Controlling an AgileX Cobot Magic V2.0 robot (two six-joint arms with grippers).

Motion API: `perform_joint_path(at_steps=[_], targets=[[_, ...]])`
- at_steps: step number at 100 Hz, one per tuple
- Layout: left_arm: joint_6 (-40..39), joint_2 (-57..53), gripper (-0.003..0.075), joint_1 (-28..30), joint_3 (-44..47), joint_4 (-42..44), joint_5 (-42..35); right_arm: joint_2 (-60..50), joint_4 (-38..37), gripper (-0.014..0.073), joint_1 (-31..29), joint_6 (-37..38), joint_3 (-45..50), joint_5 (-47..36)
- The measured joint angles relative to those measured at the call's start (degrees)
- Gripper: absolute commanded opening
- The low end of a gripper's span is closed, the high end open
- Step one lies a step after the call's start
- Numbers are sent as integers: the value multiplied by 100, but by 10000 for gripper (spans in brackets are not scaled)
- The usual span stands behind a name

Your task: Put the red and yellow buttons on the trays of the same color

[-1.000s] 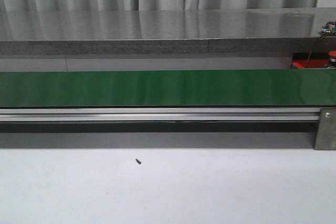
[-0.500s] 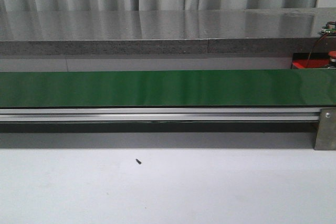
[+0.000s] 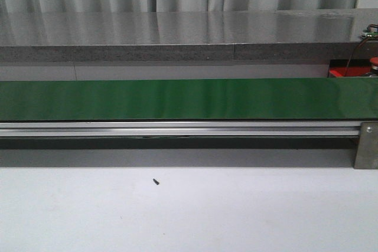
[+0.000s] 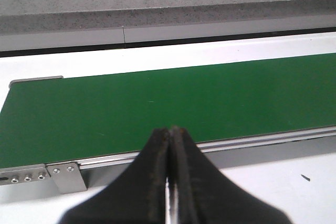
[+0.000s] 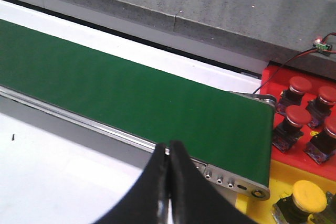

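One belt (image 3: 177, 98). Beside its end: four red buttons (image 5: 299, 116) on one red tray (image 5: 273, 80). At least two yellow buttons (image 5: 308, 195) on one yellow tray (image 5: 262, 205).

White table (image 3: 236, 216) carries a green conveyor belt (image 3: 189, 99) on an aluminium frame (image 3: 177, 128). One small dark speck (image 3: 156, 182) (a screw, possibly) lies on the table just in front of the belt. Past the belt's right end: red tray (image 5: 304, 153), yellow tray (image 5: 262, 208), both holding buttons.
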Motion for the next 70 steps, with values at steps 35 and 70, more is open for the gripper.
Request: perform_joint_path(at_steps=[35,70], targets=[[0,0,-20,0,0,0,0,-24,22,-118,0,27,180,-289],[0,0,-20,0,0,0,0,-1262,-2108,-118,0,2703,1232,-1052]])
